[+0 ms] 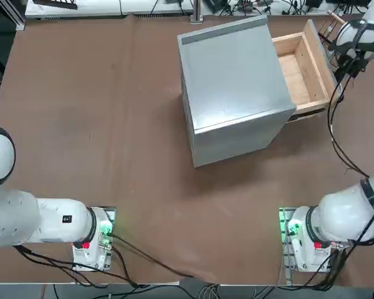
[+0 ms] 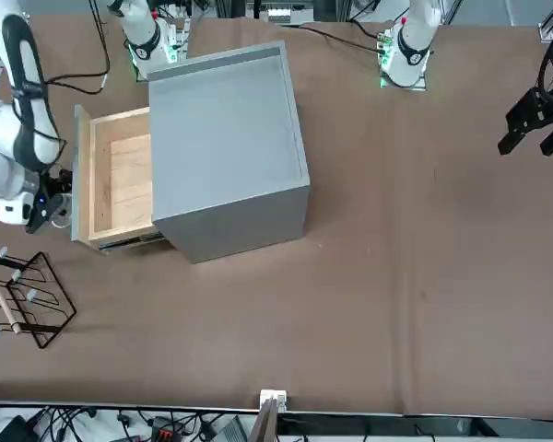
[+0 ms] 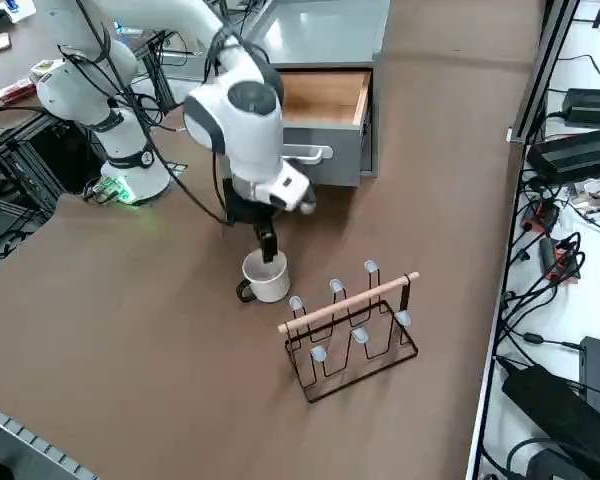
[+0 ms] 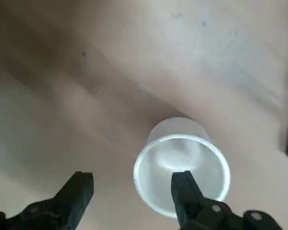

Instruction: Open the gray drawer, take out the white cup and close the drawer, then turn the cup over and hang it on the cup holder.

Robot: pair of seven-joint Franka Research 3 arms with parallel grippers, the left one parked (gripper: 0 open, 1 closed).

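white cup (image 3: 267, 277): upright on worktop (image 3: 130, 330) between open gray drawer (image 3: 330, 150) and cup holder (image 3: 352, 330) | right pincer (image 4: 134, 191): spread apart, one finger over rim | likely light, rigid, slick, breakable; grip wall at rim

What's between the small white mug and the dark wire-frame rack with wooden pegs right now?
Nothing visible. The small white mug stands upright on bare brown table, apart from the dark wire-frame rack with wooden pegs. The right gripper is open just above the mug, one finger over its mouth. The gray drawer is open behind.
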